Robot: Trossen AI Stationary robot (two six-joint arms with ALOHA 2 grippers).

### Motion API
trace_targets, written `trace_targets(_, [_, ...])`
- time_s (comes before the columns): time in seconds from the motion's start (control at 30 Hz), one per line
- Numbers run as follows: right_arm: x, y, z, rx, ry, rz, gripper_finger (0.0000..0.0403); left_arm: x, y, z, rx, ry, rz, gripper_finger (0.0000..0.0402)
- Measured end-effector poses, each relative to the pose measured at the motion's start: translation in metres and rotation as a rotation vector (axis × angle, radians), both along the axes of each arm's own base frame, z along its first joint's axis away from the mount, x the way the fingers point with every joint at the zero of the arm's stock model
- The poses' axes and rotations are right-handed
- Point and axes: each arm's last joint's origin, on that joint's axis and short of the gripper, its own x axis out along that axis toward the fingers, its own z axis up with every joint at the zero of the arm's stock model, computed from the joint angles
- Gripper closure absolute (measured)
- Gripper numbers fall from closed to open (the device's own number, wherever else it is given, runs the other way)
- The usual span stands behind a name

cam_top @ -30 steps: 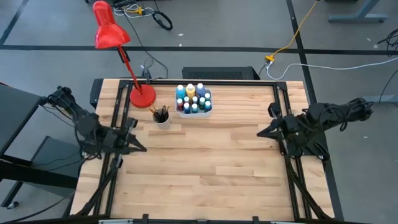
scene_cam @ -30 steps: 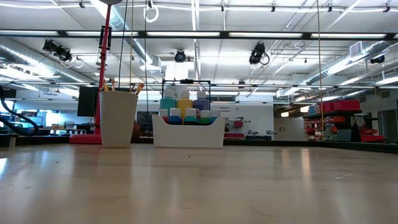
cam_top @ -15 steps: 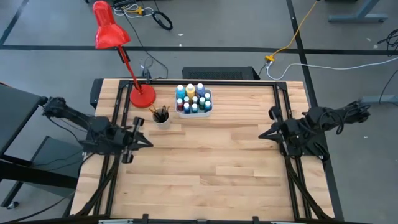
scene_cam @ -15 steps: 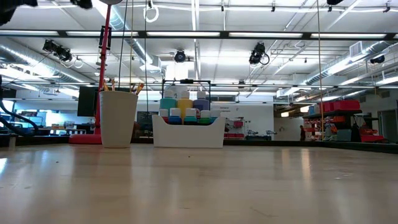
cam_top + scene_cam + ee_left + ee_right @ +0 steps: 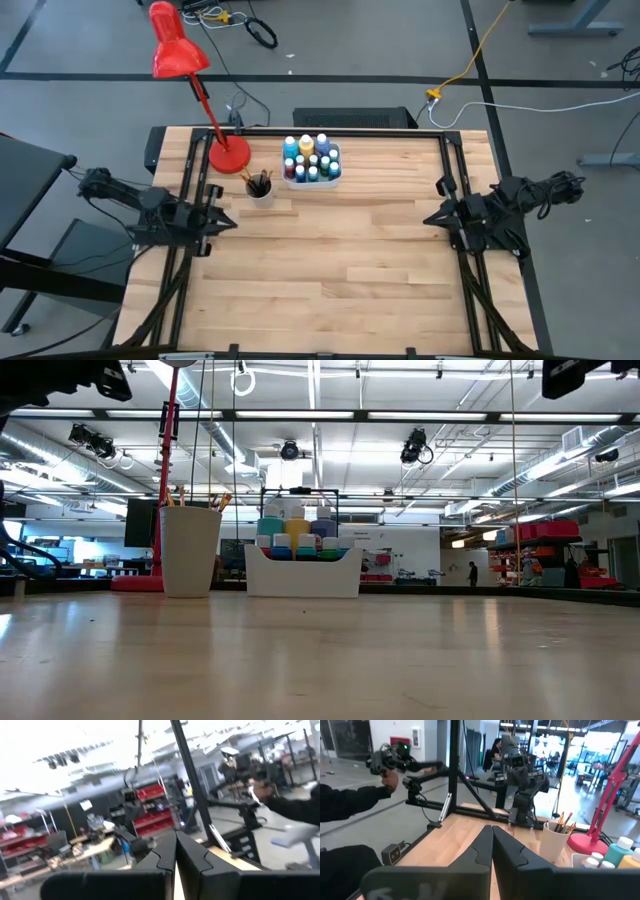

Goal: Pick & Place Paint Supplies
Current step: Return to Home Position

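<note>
The left arm (image 5: 140, 203) is held folded high over the left edge of the worktop (image 5: 340, 260), and its left gripper (image 5: 222, 220) is pointed inward toward the middle. The right arm (image 5: 520, 195) is folded in the same way over the right edge, with the right gripper (image 5: 430, 217) turned inward to face the other. In the left wrist view the two dark fingers (image 5: 192, 862) are seen pressed together along their length, with nothing between them. In the right wrist view the fingers (image 5: 510, 852) are likewise closed, tip against tip
</note>
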Motion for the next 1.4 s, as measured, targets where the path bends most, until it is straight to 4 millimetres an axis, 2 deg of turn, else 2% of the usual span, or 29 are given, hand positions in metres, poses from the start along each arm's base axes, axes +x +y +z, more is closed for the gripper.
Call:
trace_targets(0.27, [-0.010, -0.004, -0.020, 0.003, -0.056, -0.001, 0.0395, -0.009, 0.002, -0.020, 0.024, -0.070, -0.040, 0.0396])
trace_targets(0.47, [-0.013, -0.003, -0.026, 0.007, -0.089, 0.030, 0.0395, -0.008, 0.005, -0.020, 0.054, -0.080, 0.037, 0.0384])
trace_targets(0.6, [-0.012, -0.003, -0.028, 0.005, -0.094, 0.028, 0.0395, -0.008, 0.009, -0.016, 0.056, -0.125, 0.091, 0.0391])
trace_targets(0.97, [-0.002, 0.002, -0.048, 0.001, -0.099, 0.086, 0.0395, -0.002, 0.019, -0.026, -0.035, 0.002, 0.187, 0.0384])
trace_targets(1.13, [0.000, 0.004, -0.057, -0.001, -0.080, 0.142, 0.0395, 0.000, 0.021, -0.034, -0.067, 0.089, 0.201, 0.0396])
trace_targets(1.4, [0.002, 0.005, -0.059, 0.010, -0.114, 0.148, 0.0395, 0.001, 0.022, -0.035, -0.083, 0.104, 0.214, 0.0384])
